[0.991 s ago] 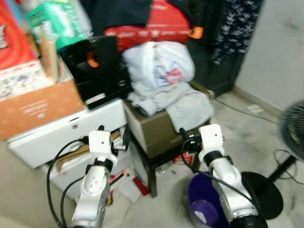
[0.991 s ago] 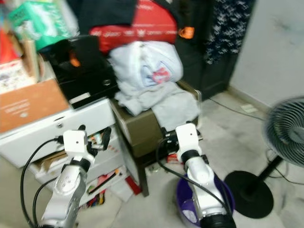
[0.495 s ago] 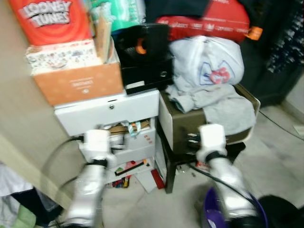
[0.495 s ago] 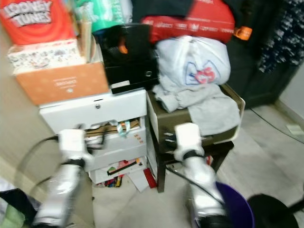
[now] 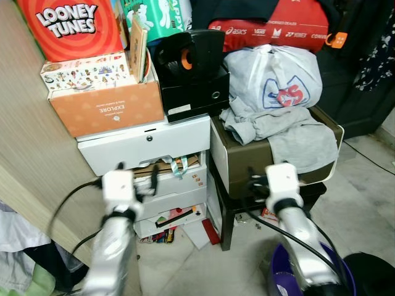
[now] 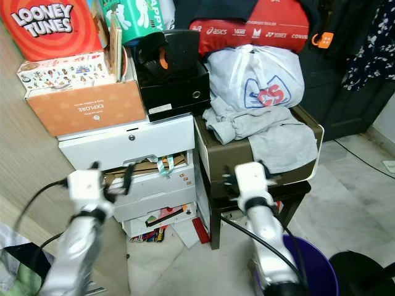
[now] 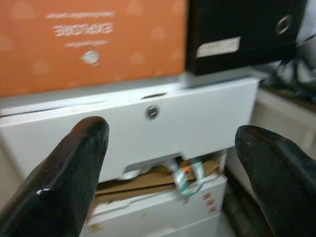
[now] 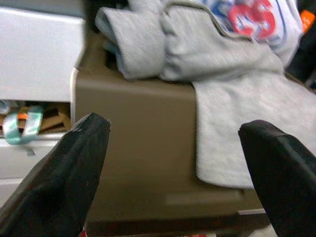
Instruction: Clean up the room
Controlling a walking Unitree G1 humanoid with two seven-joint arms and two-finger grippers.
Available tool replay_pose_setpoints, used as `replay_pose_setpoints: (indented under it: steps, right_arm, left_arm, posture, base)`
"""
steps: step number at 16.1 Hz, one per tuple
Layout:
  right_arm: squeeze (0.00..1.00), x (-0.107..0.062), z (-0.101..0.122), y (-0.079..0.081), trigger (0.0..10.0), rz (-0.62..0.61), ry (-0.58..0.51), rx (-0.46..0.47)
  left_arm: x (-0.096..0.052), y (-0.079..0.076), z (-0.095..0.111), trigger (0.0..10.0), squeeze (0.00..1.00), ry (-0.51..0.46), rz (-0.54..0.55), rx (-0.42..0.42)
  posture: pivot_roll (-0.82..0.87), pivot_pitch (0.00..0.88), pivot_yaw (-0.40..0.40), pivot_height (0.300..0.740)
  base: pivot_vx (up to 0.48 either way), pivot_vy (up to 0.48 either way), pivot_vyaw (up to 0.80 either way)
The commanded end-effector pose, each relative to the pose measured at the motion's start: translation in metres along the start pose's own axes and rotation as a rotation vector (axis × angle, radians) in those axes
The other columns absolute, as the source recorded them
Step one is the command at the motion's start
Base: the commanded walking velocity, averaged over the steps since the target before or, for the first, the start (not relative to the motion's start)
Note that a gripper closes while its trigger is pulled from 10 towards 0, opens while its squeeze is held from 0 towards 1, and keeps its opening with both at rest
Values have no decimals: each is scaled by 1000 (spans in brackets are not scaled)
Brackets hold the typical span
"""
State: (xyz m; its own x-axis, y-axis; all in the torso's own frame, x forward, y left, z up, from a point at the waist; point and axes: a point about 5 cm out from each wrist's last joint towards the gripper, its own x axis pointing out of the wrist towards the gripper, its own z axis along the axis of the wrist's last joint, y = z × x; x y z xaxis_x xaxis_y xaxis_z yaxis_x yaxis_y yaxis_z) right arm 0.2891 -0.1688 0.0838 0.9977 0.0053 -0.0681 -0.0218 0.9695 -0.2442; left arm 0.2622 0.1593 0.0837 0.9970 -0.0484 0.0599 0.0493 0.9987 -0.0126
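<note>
Grey clothes (image 5: 281, 126): heaped on brown box (image 5: 247, 166), right of white drawer unit (image 5: 148, 148).
Left gripper (image 7: 168, 148): fingers wide apart, facing the drawers.
Right gripper (image 8: 173, 148): fingers spread, facing the box.
Purple bucket (image 6: 321, 271): near right, floor.

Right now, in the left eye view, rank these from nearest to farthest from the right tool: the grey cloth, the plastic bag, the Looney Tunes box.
1. Grey cloth, just above the right tool.
2. Plastic bag, higher on the pile.
3. Looney Tunes box, far upper left.
</note>
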Motion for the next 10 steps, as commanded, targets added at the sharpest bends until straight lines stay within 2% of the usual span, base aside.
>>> replay_pose_setpoints:
  steps: [1,4,6,7,10]
  right_arm:
    - [0,-6,0,-4,10000,7,-8,46]
    - [0,-24,-2,-9,10000,9,-27,45]
    - [0,-36,-7,-13,10000,19,-7,26]
    - [0,-38,-8,-13,10000,26,-3,23]
    - [0,-42,-12,-11,10000,46,14,3]
  left_arm:
    - [-8,3,3,10000,0,-7,-20,-3]
    - [-33,6,2,10000,0,19,-59,4]
    - [-42,13,-1,10000,0,45,-44,15]
    - [-43,14,-2,10000,0,48,-42,15]
    - [-39,9,2,10000,0,49,-57,9]
  posture:
    - [12,28,47,740]
    - [22,32,42,740]
    - [35,37,37,740]
    - [37,39,36,740]
    - [32,38,42,740]
  base:
    - [0,0,0]
    - [0,0,0]
    - [0,0,0]
    - [0,0,0]
    - [0,0,800]
